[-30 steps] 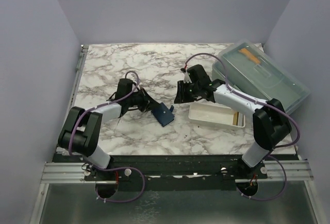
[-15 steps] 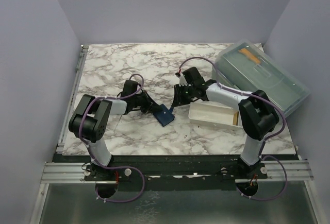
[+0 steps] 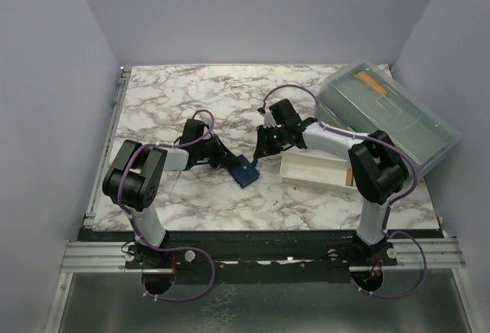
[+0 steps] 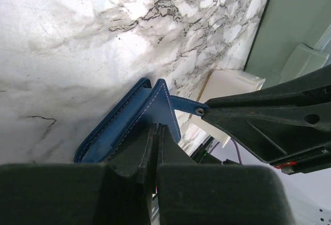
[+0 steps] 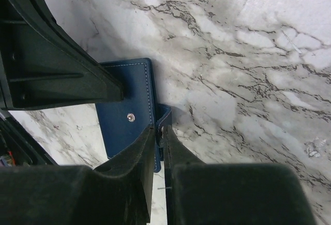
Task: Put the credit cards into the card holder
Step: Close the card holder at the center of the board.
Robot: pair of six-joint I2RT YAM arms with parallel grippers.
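Both arms low over the marble table [image 3: 191,92], tips meeting near its centre. Left arm [image 3: 164,158] folded, elbow up at near-left, forearm lying almost flat and running right, so the left gripper [image 3: 227,162] comes at the card holder [image 3: 246,172] from its left side. Right arm [image 3: 331,140] has its elbow up at near-right, forearm stretched back and left past the white tray [image 3: 310,171], wrist bent down so the right gripper [image 3: 259,151] points down-left onto the holder's far-right corner. Card holder sits on the table about centre, just left of the tray, between the two grippers and touched by both. It is part-opened: left wrist view shows one navy panel with pale stitching tilted up off the marble, another layer under it. Left gripper pinched nearly closed on the holder's far-left edge, left fingers [image 4: 147,150] with only the leather's thickness between them. Right gripper closed down to a thin slit too, right fingers [image 5: 139,155] clamping a thin navy edge of the holder just beside the metal snap [image 5: 131,117]. Grey-green lidded box [image 3: 398,122] at far right, tilted, orange strip [image 3: 372,82] inside it, well apart from both grippers
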